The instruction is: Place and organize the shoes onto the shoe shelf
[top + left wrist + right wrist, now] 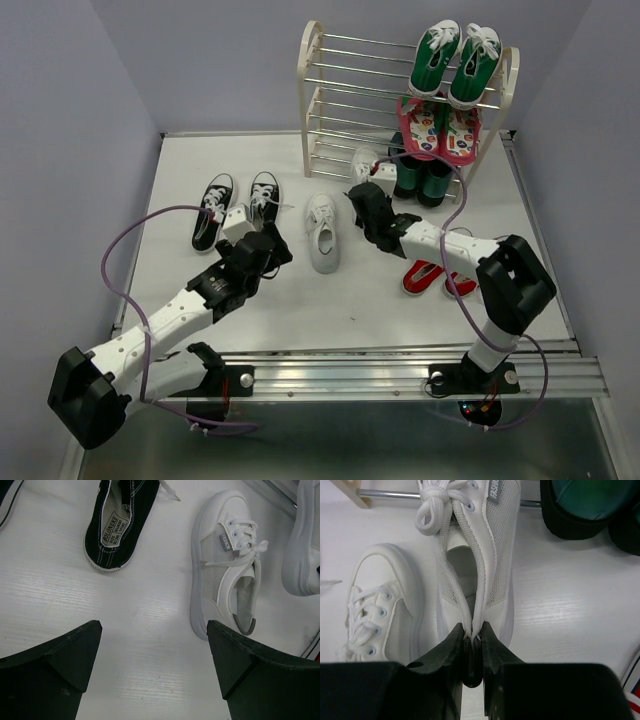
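1. The white mesh lace-up sneaker [470, 555] is clamped at its heel by the right gripper [471, 632], toe at the cream-framed silver-rod shoe shelf [305, 90].
2. The left gripper [154, 630] is spread wide beside the second white sneaker [220, 565].

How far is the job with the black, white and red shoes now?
Done: nothing; the shoe shelf holds none of them. In hand: the right gripper pinches one white shoe near its base. Remaining: the other white shoe, black pair, red pair.
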You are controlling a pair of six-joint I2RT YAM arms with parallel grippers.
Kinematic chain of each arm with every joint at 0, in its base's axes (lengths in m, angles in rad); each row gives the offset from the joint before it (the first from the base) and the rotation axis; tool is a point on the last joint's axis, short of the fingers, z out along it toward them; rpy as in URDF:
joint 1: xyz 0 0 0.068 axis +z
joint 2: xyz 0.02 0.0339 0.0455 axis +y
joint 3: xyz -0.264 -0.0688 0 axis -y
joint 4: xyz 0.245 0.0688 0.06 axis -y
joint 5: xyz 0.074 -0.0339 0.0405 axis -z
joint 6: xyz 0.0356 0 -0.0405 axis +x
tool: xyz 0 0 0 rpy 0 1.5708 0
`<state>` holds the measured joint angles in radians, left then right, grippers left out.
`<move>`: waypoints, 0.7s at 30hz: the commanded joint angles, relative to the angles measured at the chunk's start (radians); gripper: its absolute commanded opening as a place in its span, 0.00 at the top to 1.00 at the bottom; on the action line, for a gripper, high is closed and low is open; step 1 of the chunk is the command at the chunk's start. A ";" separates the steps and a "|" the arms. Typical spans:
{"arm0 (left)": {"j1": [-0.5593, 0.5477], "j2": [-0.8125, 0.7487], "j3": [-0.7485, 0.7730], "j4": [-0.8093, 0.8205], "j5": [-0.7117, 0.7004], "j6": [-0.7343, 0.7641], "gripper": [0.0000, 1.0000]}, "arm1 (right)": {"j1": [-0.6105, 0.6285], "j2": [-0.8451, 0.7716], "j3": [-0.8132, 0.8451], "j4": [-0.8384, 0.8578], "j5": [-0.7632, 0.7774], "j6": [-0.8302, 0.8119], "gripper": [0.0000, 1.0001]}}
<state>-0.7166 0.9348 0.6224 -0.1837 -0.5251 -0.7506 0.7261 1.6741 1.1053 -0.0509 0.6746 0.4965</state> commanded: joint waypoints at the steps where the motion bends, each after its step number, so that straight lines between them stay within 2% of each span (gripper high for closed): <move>1: 0.017 0.015 0.065 0.029 -0.026 0.025 0.01 | -0.056 0.036 0.102 0.117 -0.042 -0.021 0.99; 9: 0.048 0.055 0.086 0.050 -0.004 0.051 0.01 | -0.131 0.140 0.215 0.154 -0.079 -0.053 0.99; 21: 0.085 0.116 0.117 0.050 0.045 0.076 0.01 | -0.171 0.314 0.401 0.184 -0.064 -0.044 0.99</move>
<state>-0.6453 1.0489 0.6930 -0.1555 -0.4824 -0.6956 0.5671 1.9739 1.4094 0.0090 0.5827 0.4484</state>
